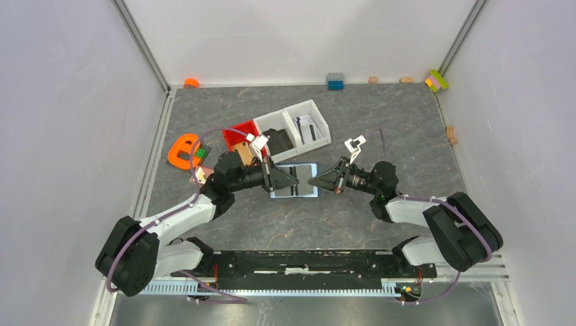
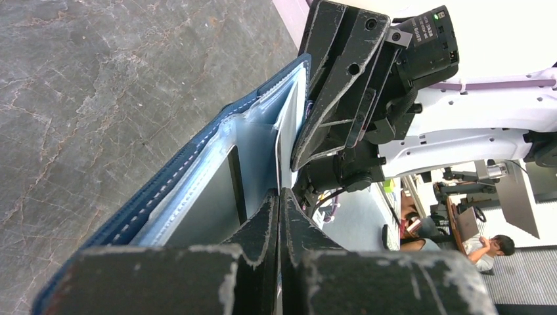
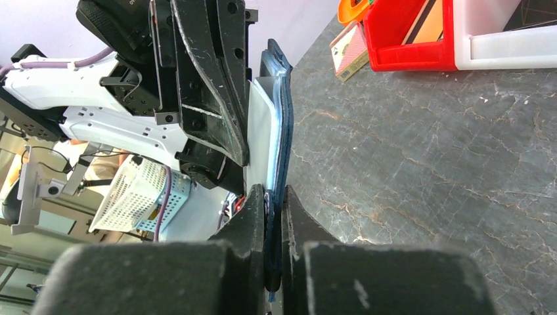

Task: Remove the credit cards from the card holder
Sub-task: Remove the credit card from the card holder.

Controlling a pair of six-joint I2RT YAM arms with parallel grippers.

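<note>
The card holder (image 1: 307, 172), navy outside and light blue inside, hangs open between both grippers well above the table. My left gripper (image 1: 291, 178) comes in from the left. In the left wrist view its jaws (image 2: 279, 195) are shut on a thin light sheet standing off the holder's navy leaf (image 2: 177, 174). Seen edge-on, that sheet looks like a credit card (image 2: 278, 154). A grey pane with a dark band (image 2: 236, 184) shows in the pocket. My right gripper (image 1: 314, 182) pinches the holder's navy edge (image 3: 284, 131) between shut jaws (image 3: 274, 197).
Behind the holder stands a white two-part bin (image 1: 319, 117) with a black lump (image 1: 277, 139) and a flat piece inside. Beside the white bin is a red bin (image 1: 242, 128). An orange object (image 1: 182, 153) lies at the left. Small blocks (image 1: 335, 81) line the back wall.
</note>
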